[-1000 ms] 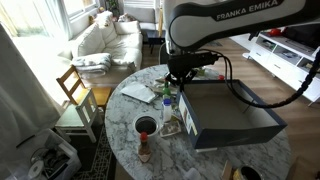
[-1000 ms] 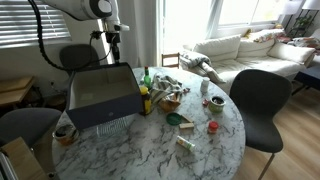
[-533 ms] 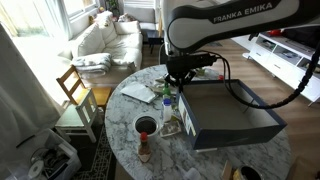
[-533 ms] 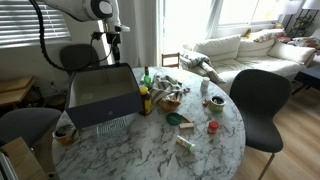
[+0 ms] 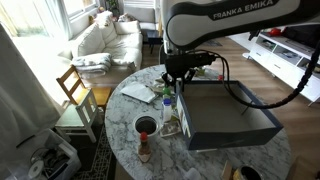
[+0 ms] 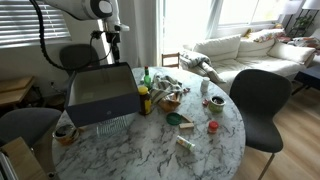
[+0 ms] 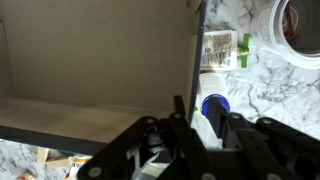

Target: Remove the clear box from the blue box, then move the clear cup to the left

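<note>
Right now the tool (image 5: 177, 80) is hovering over one wall of the blue box (image 5: 240, 136), above the clutter on the bench (image 5: 190, 160). In the wrist view its fingers (image 7: 178, 112) are standing a little apart with the blue box's dark wall between them. Whether they are pinching it, I cannot tell. If it is letting go, it should be clearing the wall fully and steering off the blue-capped bottle (image 7: 213, 103) underneath. The clear cup (image 7: 300, 25) is sitting on the bench just beyond the printed packet (image 7: 220, 50).
</note>
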